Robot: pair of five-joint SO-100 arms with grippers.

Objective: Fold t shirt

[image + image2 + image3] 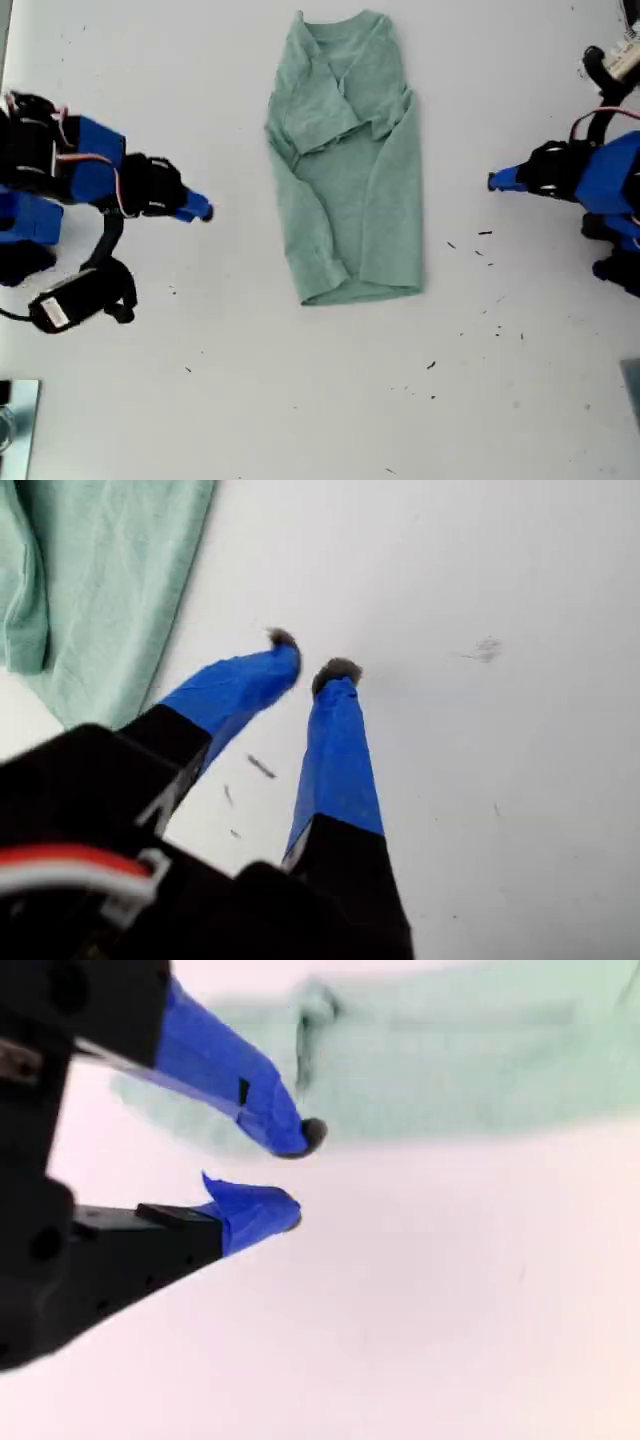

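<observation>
— What is the biggest thing in sight?

— The flat white table top (320, 400). It fills the exterior view, and both of my arms stand on it.

— And where is the shirt?

— The pale sage-green soft cotton t shirt (345, 170) lies on the table in the upper middle of the exterior view. Its round neckline is toward that view's top edge and its hem toward the bottom. The sides are folded inward, so it makes one long narrow strip, with a sleeve lying across the chest. Nothing grips it.

— Your first gripper?

— My first gripper (493, 181), with its blue-taped fingers, reaches in from the exterior view's right. It is well apart from the shirt's edge. In the first wrist view (312, 658) the two tips stand a narrow gap apart — empty, with bare table showing between them and a corner of the green cloth (100, 580) off to one side.

— The second?

— My second gripper (205, 211) reaches in from the exterior view's left, also clear of the cloth. In its wrist view (295, 1175) the jaws are plainly parted and hold nothing. The shirt (450, 1070) is a blur beyond them.

— Anything smaller?

— A few small dark specks (485, 233) on the table between the first gripper and the shirt — they show under the first gripper's fingers too (260, 767).
</observation>
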